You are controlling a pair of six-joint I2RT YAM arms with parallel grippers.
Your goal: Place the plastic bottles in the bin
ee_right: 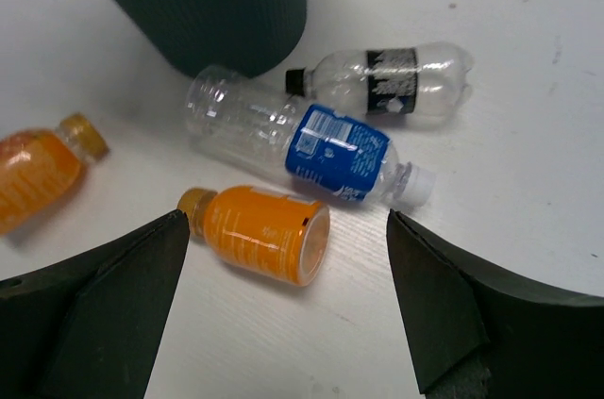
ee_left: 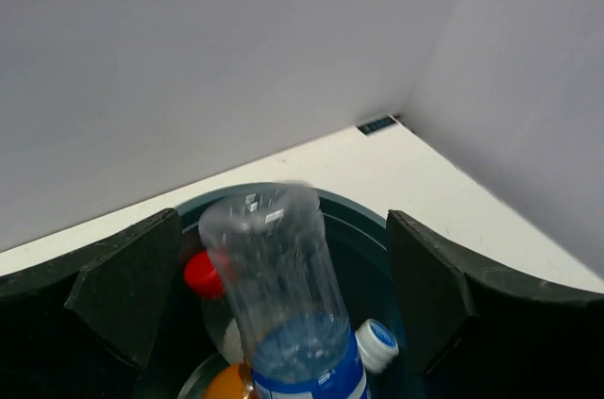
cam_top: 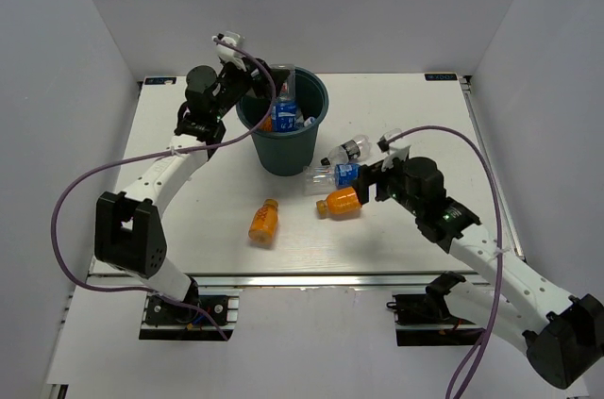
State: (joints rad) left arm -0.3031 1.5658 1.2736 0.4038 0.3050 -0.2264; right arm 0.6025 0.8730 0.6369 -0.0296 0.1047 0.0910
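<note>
The dark teal bin (cam_top: 283, 149) stands at the back middle of the table. My left gripper (cam_top: 257, 80) hangs open over its left rim. In the left wrist view the left gripper (ee_left: 283, 229) has a clear blue-label bottle (ee_left: 283, 295) standing base-up between the wide jaws, touching neither. Below it lie a red-capped bottle (ee_left: 203, 274), a white cap (ee_left: 377, 342) and an orange bottle (ee_left: 231, 385). My right gripper (cam_top: 366, 187) is open above a lying orange bottle (ee_right: 260, 234). A clear blue-label bottle (ee_right: 302, 144) and a clear black-label bottle (ee_right: 387, 78) lie beyond it.
Another orange bottle (cam_top: 264, 222) lies on the table in front of the bin, also at the left of the right wrist view (ee_right: 38, 168). The bin's wall (ee_right: 208, 3) is just behind the lying bottles. White walls enclose the table.
</note>
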